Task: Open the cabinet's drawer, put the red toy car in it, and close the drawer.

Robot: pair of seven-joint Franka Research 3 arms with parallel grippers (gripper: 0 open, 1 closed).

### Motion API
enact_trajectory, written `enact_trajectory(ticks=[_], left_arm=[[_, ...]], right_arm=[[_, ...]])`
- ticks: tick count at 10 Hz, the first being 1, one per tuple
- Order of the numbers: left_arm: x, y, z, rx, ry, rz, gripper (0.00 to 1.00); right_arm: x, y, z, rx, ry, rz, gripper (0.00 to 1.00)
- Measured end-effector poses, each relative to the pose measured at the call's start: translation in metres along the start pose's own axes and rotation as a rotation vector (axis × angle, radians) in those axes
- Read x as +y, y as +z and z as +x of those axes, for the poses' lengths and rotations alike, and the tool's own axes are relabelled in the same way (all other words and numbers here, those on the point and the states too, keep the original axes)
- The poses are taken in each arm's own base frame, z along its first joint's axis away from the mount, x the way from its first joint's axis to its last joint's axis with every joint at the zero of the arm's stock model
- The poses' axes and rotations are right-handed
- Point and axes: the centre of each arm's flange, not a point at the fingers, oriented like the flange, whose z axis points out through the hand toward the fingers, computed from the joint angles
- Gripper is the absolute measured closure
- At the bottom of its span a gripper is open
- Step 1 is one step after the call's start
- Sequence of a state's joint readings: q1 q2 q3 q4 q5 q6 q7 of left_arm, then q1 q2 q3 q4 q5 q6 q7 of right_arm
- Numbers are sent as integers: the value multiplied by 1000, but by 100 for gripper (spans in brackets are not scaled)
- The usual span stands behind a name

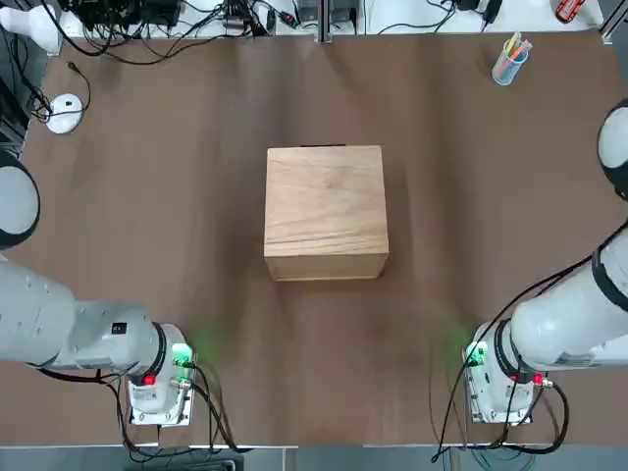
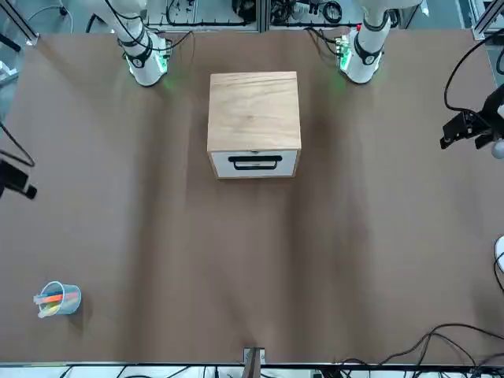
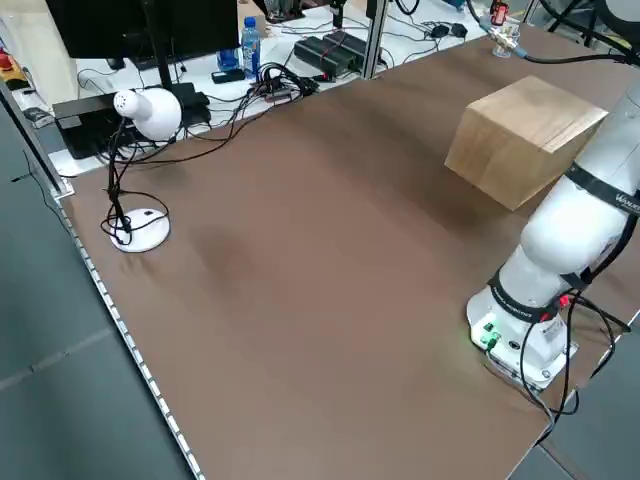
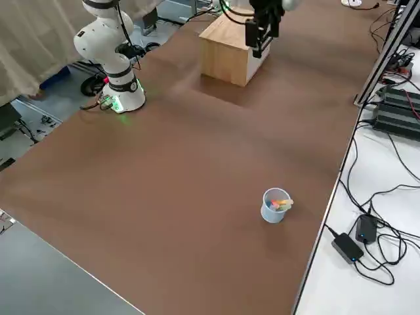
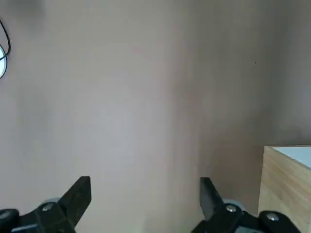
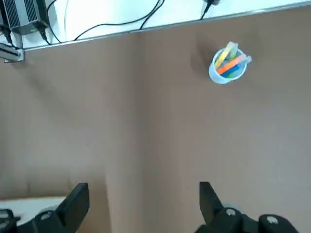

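The cabinet (image 1: 324, 211) is a tan wooden box in the middle of the brown table. Its drawer (image 2: 253, 163) is shut, and the front panel with the dark handle faces away from the arms' bases. No red toy car shows in any view. My left gripper (image 5: 144, 194) hangs open and empty high over the table, out to the cabinet's left, with a cabinet corner (image 5: 286, 179) beside one finger. My right gripper (image 6: 143, 199) is also open and empty, held high to the cabinet's right.
A white camera stand stands near the far left corner. A blue cup of coloured pens (image 1: 510, 61) stands at the far right. Cables and electronics line the far edge (image 1: 196, 20). Both arm bases (image 1: 162, 378) stand at the near edge.
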State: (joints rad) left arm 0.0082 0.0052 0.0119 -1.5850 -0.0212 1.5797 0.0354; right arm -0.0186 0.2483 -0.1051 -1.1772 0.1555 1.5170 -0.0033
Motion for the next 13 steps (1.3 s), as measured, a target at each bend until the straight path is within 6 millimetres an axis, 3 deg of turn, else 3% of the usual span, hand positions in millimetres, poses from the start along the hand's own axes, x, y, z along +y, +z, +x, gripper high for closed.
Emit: enact_trajectory(ticks=[2,4,13], left_arm=[[0,0,0,0,0,0,1],[0,0,0,-1,0,0,1],[2,0,0,1,3,0,1]], right_arm=[[1,-8,-29,-23,2,11,0],[4,-5,-46,-43,7,8,0],[10,-7,-53,-45,-3,-52,0]])
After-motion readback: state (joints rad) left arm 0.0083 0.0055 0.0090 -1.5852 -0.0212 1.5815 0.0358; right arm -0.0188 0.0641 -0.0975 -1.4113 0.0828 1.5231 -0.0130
